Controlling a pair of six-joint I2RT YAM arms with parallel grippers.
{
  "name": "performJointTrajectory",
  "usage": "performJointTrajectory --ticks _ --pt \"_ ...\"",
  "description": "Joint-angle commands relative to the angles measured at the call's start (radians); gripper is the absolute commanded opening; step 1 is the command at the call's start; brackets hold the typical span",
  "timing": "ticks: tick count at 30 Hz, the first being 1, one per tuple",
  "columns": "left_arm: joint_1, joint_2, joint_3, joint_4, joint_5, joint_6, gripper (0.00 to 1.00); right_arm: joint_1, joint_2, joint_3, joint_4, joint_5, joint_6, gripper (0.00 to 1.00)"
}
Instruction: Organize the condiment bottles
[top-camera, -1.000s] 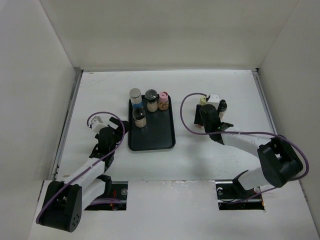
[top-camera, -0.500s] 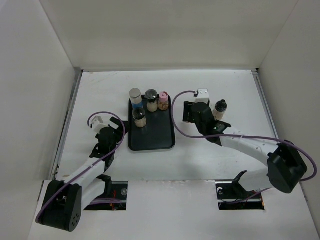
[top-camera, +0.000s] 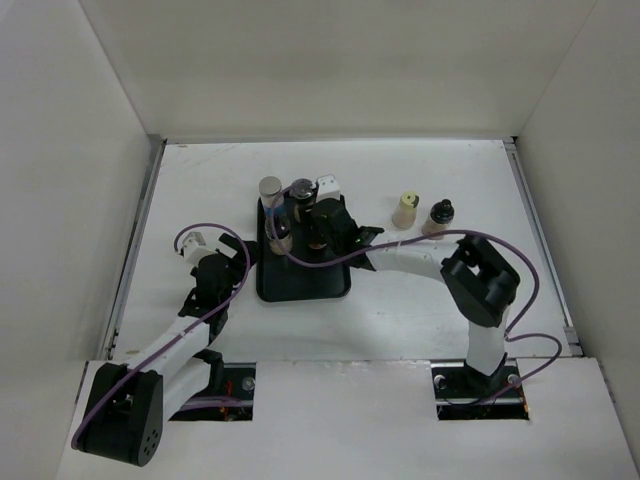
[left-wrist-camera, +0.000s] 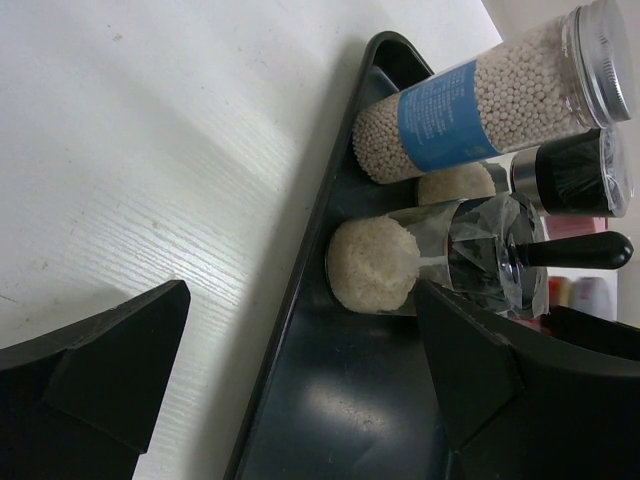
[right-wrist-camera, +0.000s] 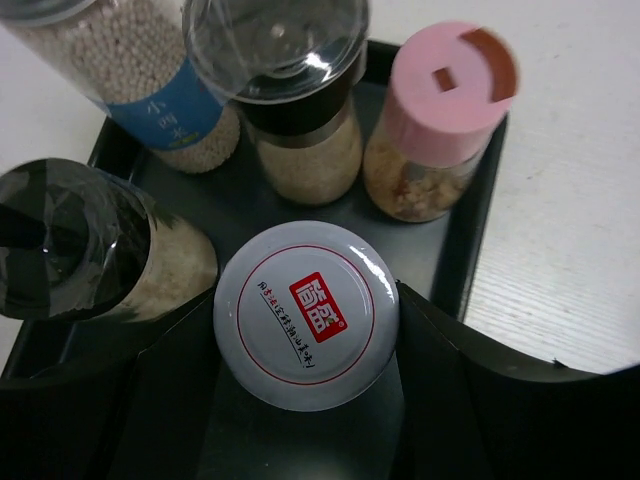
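The left tool (top-camera: 236, 252) hovers low over the white desk (top-camera: 200, 170), just beside the left rim of the black tray (top-camera: 300, 285). Its fingers are spread wide with nothing between them.

Along the far end of the tray three containers stand upright in a row. From the left they are a blue-labelled jar (left-wrist-camera: 470, 100) of pale beads with a silver cap, a clear-topped grinder (right-wrist-camera: 290, 90) with a black band, and a pink-capped shaker (right-wrist-camera: 440, 110). A film-wrapped bottle (left-wrist-camera: 440, 255) with a black top stands just in front of the blue-labelled jar.

The right tool (top-camera: 318, 228) reaches over the tray from the right. Its fingers are closed against either side of a white-lidded jar (right-wrist-camera: 306, 315) with a red logo. That jar sits just in front of the grinder and the shaker, and just beside the film-wrapped bottle. Whether its base rests on the tray cannot be told.

Further right, on the bare desk, a pale-yellow-capped bottle (top-camera: 405, 210) and a black-capped bottle (top-camera: 437, 216) stand near each other, well apart from the tray.
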Motion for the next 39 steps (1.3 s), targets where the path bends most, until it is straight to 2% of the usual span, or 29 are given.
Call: performJointTrajectory --ticks 1,6,8,10,12,17,19,21,25,27,28,29,32,34,39 --pt "0.006 -0.003 0.005 0.049 0.004 0.007 1.0 0.006 0.019 0.109 0.13 -0.004 0.001 0.52" --pt "0.002 0.023 0.013 0.054 0.015 0.007 1.0 0.022 0.088 0.154 0.132 -0.006 0.007 0.55" --pt "0.002 0.023 0.014 0.054 0.006 0.007 1.0 0.028 0.104 0.159 0.132 -0.006 0.022 0.63" --pt "0.002 0.029 0.016 0.055 0.009 0.007 1.0 0.031 0.107 0.157 0.132 -0.006 0.028 0.78" --pt "0.005 0.026 0.013 0.055 0.016 0.007 1.0 0.032 0.081 0.14 0.126 0.003 0.028 0.85" --pt "0.008 0.017 0.011 0.055 0.009 0.007 1.0 0.032 -0.085 0.004 0.135 0.037 0.036 0.88" --pt "0.008 0.014 0.01 0.052 0.015 0.007 1.0 0.016 -0.174 -0.083 0.147 0.06 0.033 0.82" --pt "0.006 0.009 0.007 0.055 0.007 0.007 1.0 -0.01 -0.264 -0.172 0.153 0.085 0.039 0.71" --pt "0.002 0.02 0.011 0.054 0.016 0.004 1.0 -0.099 -0.486 -0.356 0.124 0.138 0.053 0.39" --pt "0.002 0.009 0.007 0.055 0.01 0.004 1.0 -0.167 -0.598 -0.432 0.091 0.189 0.059 0.37" --pt "0.002 0.006 0.006 0.055 0.009 0.004 1.0 -0.21 -0.648 -0.461 0.071 0.215 0.057 0.39" --pt "0.003 0.006 0.006 0.057 0.006 0.003 1.0 -0.263 -0.688 -0.485 0.049 0.233 0.054 0.45" --pt "0.003 0.006 0.008 0.049 0.018 0.001 1.0 -0.415 -0.752 -0.522 -0.004 0.235 0.053 0.76" --pt "0.006 -0.003 0.006 0.051 0.01 0.001 1.0 -0.48 -0.749 -0.53 -0.029 0.218 0.057 0.88" --pt "0.005 0.009 0.008 0.051 0.018 0.006 1.0 -0.518 -0.631 -0.49 -0.04 0.167 0.057 0.95"
